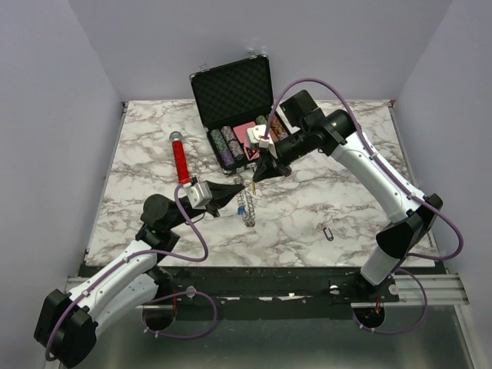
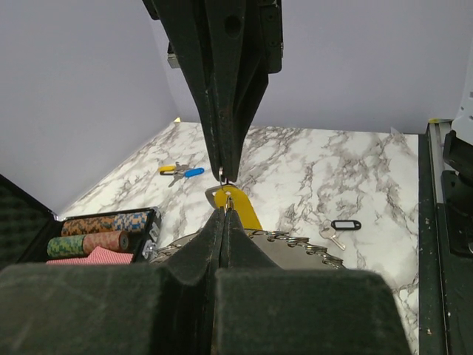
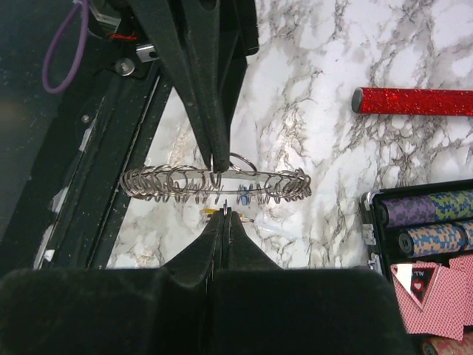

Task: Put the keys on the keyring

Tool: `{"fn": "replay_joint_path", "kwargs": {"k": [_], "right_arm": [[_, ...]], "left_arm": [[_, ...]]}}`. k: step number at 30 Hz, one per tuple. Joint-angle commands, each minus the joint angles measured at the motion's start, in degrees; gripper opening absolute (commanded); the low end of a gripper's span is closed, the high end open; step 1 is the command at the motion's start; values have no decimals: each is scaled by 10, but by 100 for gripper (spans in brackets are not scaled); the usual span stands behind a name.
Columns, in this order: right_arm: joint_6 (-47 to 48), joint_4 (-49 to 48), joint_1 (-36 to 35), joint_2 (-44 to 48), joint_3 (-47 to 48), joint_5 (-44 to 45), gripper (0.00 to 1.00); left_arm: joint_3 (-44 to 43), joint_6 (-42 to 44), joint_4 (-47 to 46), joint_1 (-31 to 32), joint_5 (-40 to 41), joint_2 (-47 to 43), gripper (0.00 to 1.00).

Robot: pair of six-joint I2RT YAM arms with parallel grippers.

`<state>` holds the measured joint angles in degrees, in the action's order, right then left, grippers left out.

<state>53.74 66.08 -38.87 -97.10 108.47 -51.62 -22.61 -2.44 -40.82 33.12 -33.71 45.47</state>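
Note:
The keyring point(image 1: 247, 206), a large silver ring fringed with small rings, hangs on edge from my left gripper point(image 1: 240, 188), which is shut on it well above the table. It also shows in the right wrist view point(image 3: 214, 183) and the left wrist view point(image 2: 303, 244). My right gripper point(image 1: 258, 177) is shut on a yellow-tagged key point(image 2: 244, 208), tip to tip with the left gripper point(image 3: 218, 164) over the ring. A black-tagged key point(image 1: 328, 232) lies on the table to the right. A blue-tagged and a yellow-tagged key point(image 2: 181, 171) lie farther off.
An open black case point(image 1: 231, 92) with poker chips point(image 1: 228, 146) and red cards stands at the back centre. A red glittery cylinder point(image 1: 181, 158) lies to its left. The marble table's front edge point(image 1: 261, 265) meets a black rail.

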Motion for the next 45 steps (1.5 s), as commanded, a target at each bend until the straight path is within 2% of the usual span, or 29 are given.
{"fn": "replay_joint_path", "kwargs": {"k": [1,13,45], "right_arm": [[47,45,2,14,-7,-47,1],[25,22,1,4,-1,-46,1],[-14,-7,-2,5,-5,-31,0]], "left_arm": [[-6,8,-36,1,-12,-12,0],[-2,-16,-67,1,-18,2,0],[1,-23,-71,2,15,3,0]]}}
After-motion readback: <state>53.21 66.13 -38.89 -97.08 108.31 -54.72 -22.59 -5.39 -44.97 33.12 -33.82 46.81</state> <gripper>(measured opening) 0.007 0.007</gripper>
